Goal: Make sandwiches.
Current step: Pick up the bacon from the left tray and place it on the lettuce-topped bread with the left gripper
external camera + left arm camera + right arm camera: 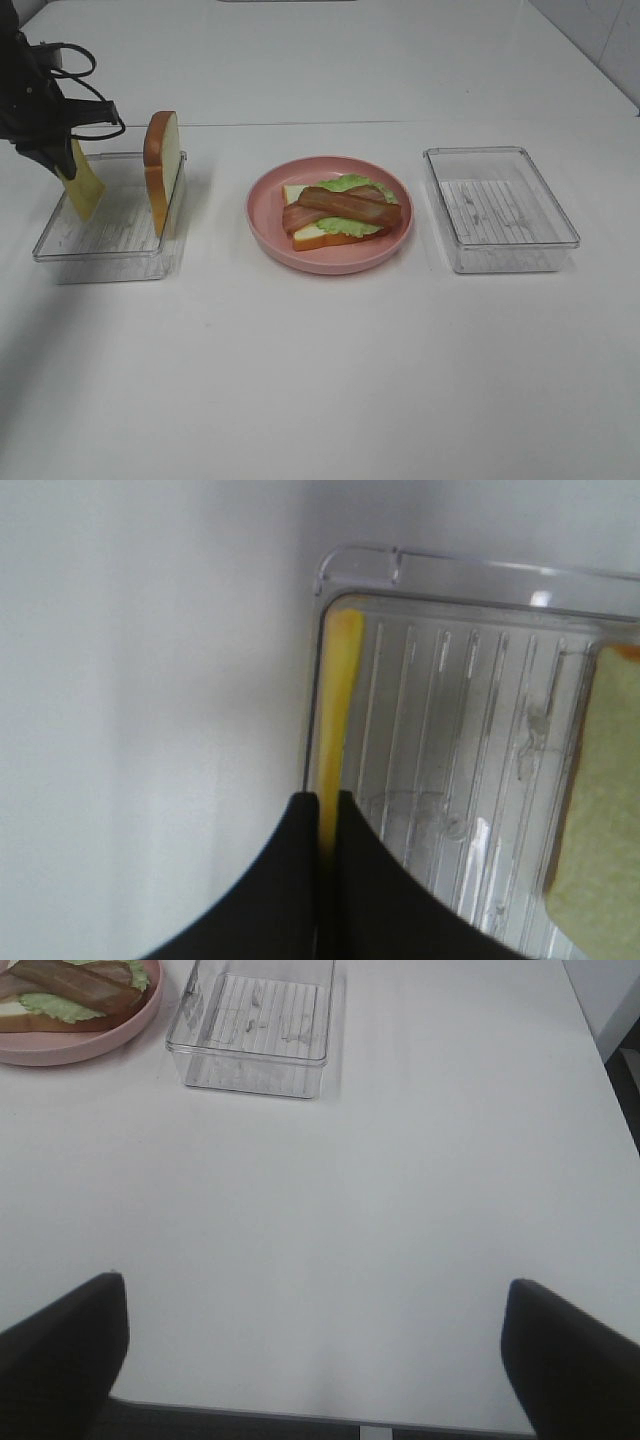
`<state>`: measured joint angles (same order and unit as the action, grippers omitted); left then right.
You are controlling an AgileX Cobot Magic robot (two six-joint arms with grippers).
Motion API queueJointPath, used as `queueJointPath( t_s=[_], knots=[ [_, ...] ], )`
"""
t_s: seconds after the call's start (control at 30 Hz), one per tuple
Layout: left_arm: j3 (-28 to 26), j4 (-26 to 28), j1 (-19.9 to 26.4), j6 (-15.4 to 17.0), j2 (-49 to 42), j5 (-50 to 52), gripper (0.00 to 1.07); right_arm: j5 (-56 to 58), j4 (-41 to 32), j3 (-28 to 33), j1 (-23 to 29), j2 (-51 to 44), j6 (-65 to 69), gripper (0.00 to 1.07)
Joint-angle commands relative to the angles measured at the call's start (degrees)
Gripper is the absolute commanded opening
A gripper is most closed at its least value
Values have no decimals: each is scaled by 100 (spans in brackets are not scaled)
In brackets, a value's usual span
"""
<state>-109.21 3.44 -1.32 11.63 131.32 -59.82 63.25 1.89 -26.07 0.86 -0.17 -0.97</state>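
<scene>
1. Overhead, the left gripper (66, 158) at the upper left of the frame is clamped on the yellow cheese square (86, 190), which hangs edge-down at the left tray (100, 258). An upright bread slice (163, 172) stands against that tray's right wall. At centre, the pink plate (330, 266) carries the lower bread slice (318, 236), the lettuce (362, 228) and two crossed bacon strips (345, 205). The right tray (505, 262) sits at centre right. I judge the cheese step to be in hand. Next it must travel rightward and be laid flat on the bacon, with the upright slice to follow as the lid.
2. In the left wrist view, the jaws pinch the cheese by its thin edge just inside the tray wall. Whether its lower edge touches the floor I cannot tell. It likely needs lifting above the rim and past the standing bread. The table (215, 300) between tray and plate offers open room.
3. In the right wrist view, the right gripper (315, 1355) is spread wide over the table, holding nothing, well apart from the plate and the right tray.
</scene>
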Motion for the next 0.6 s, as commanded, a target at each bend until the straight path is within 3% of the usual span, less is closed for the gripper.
queueJointPath(
  t_s=[0.03, 0.27, 0.6],
  knots=[
    [-292, -6, 0, -17, -189, -115, 0, -17, -17, 11, -34, -195, -34, 99],
    [-1266, 6, -40, -17, -539, -493, 0, -17, -17, 11, -34, -195, -34, 99],
    [-1753, 46, -447, -34, -945, -435, 0, -17, -17, 11, -34, -195, -34, 99]
  ],
)
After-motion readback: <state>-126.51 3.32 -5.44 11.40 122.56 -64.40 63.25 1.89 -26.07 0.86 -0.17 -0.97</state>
